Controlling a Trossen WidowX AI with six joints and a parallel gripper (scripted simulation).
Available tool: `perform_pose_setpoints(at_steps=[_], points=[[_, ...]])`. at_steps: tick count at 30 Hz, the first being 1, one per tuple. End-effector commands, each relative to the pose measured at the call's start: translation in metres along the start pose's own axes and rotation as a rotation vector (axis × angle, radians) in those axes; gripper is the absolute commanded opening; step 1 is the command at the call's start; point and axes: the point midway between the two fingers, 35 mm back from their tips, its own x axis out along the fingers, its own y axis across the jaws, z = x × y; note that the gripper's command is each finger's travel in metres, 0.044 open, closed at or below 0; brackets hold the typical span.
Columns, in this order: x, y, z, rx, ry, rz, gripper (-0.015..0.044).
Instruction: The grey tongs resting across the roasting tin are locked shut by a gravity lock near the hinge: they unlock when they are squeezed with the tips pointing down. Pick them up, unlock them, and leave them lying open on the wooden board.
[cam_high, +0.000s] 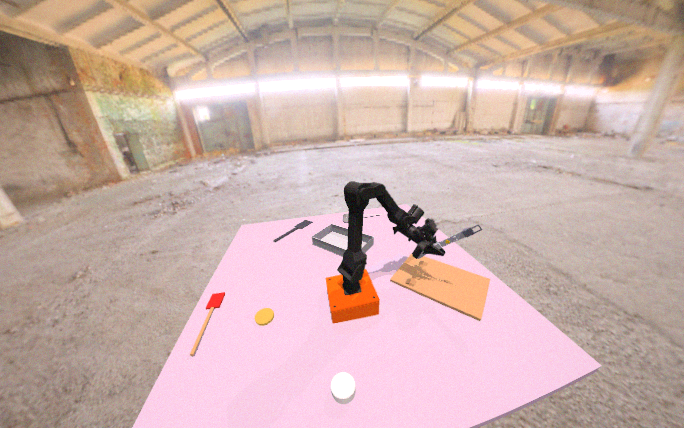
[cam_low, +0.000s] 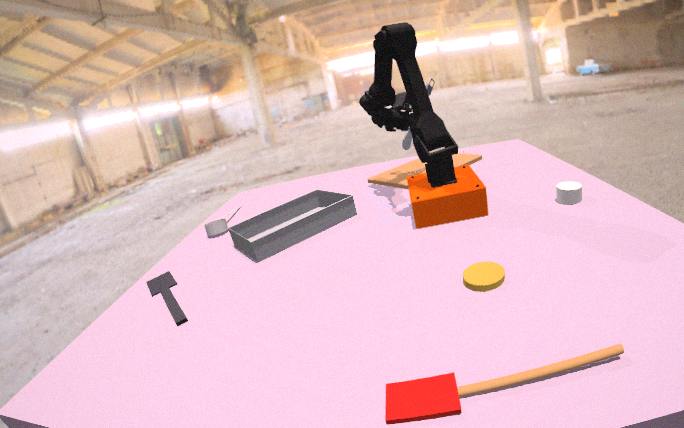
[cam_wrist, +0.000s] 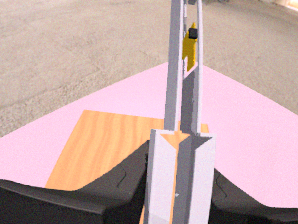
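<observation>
— What does the top view give you?

— My end effector (cam_high: 429, 247) is clamped on the grey tongs (cam_high: 460, 235), held in the air over the near corner of the wooden board (cam_high: 443, 286). The tongs are a thin, flat metal strip slanting up and away from me, past the board's edge. The board is a flat tan rectangle with visible grain, carrying my shadow. Behind my arm sits the roasting tin (cam_high: 340, 238), a shallow grey box with straight walls. My orange base (cam_high: 352, 298) is a plain block on the smooth pink table (cam_high: 282, 363).

— And the exterior view?

— There my own links hide the end effector and most of the tongs. The tin is a long, open, dull grey tray, and a small grey pot (cam_low: 216, 227) stands just beside its far end. Spread well apart on the table: a dark flat spatula (cam_low: 167, 296), a yellow disc (cam_low: 483, 275), a white cylinder (cam_low: 568, 192), and a red-bladed spatula with a wooden handle (cam_low: 499, 381).

— The wrist view?

— My fingers are dark and matte, pressed against the tongs' two pale grey arms, which lie tight together and run straight away from me. A yellow piece (cam_wrist: 189, 48) sits between the arms farther along. Board and table lie beneath.
</observation>
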Motion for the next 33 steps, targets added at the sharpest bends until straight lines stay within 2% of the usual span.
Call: perform_pose_setpoints(at_steps=[1, 18, 33], points=[[0.003, 0.002, 0.002, 0.001, 0.020, -0.001, -0.0150], [0.034, 0.014, -0.007, -0.091, 0.374, 0.000, -0.0150], [0.045, 0.011, -0.010, -0.099, 0.715, -0.001, -0.0150]])
